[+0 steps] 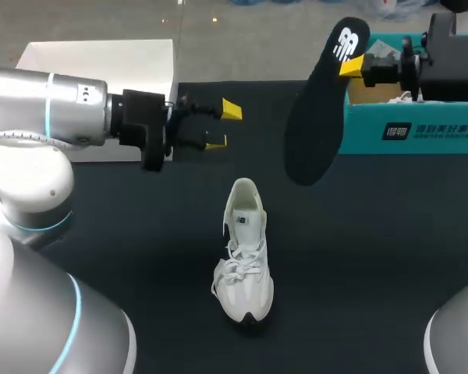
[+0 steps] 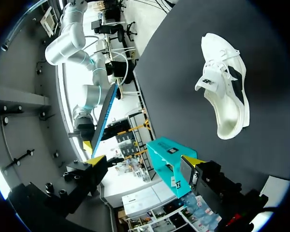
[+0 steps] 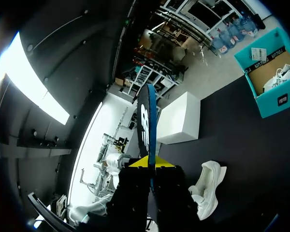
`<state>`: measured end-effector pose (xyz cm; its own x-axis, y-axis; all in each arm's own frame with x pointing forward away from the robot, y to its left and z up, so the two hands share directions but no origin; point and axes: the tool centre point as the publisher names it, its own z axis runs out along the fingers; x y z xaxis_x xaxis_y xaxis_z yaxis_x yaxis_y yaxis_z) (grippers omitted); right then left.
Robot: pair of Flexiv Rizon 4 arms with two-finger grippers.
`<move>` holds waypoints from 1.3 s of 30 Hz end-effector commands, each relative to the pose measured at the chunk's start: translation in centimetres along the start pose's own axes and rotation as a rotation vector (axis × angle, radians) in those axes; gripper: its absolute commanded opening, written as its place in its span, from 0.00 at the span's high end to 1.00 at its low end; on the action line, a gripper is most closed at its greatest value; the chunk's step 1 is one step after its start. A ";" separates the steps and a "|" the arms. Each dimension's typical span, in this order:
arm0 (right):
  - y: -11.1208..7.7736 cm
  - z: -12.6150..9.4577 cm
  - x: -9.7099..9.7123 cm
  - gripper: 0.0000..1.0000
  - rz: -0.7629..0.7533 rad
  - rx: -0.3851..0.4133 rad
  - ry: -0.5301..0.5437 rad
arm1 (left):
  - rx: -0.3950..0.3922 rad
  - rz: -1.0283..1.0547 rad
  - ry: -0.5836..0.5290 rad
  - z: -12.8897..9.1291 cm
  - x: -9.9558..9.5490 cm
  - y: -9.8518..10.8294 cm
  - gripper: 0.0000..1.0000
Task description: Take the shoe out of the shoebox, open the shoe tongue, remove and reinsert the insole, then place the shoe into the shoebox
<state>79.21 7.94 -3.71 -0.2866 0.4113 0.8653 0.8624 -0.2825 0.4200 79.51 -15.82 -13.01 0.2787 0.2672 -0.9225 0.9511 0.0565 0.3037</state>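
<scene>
A: Spotted the white lace-up sneaker (image 1: pixel 244 253)?

B: Yes, upright on its sole in the middle of the dark tabletop (image 1: pixel 390 265). Toe toward the robot, heel toward the far edge, laces loose, touched by neither arm.

A: And the long black foam insole (image 1: pixel 318 117)?

B: Up in the air, pinched at its narrower, white-printed end by the right pincer (image 1: pixel 349 66). Wide end hanging down toward the tabletop, just beside the teal cardboard shoebox (image 1: pixel 413 128). Seen edge-on from the right wrist, clamped flat between the fingers (image 3: pixel 137 163).

A: And the left pincer (image 1: pixel 223 126)?

B: Spread wide, gripping nothing. Hovering over the tabletop in front of the white rectangular box (image 1: pixel 101 62), well apart from the sneaker.

A: Anything in the shoebox?

B: Open on top, at the far right of the tabletop. From the right wrist, a second white shoe (image 3: pixel 280 77) lying inside
</scene>
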 end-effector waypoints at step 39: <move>0.0 0.6 0.1 1.00 0.069 0.003 0.016 | -0.070 -0.044 -0.247 -0.8 0.4 -0.7 0.00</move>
<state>79.21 8.07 -3.48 -0.2475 0.3848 0.8892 0.8781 -0.2987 0.3737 79.32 -15.32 -12.79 0.2553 0.0676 -0.9645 0.9579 0.1178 0.2618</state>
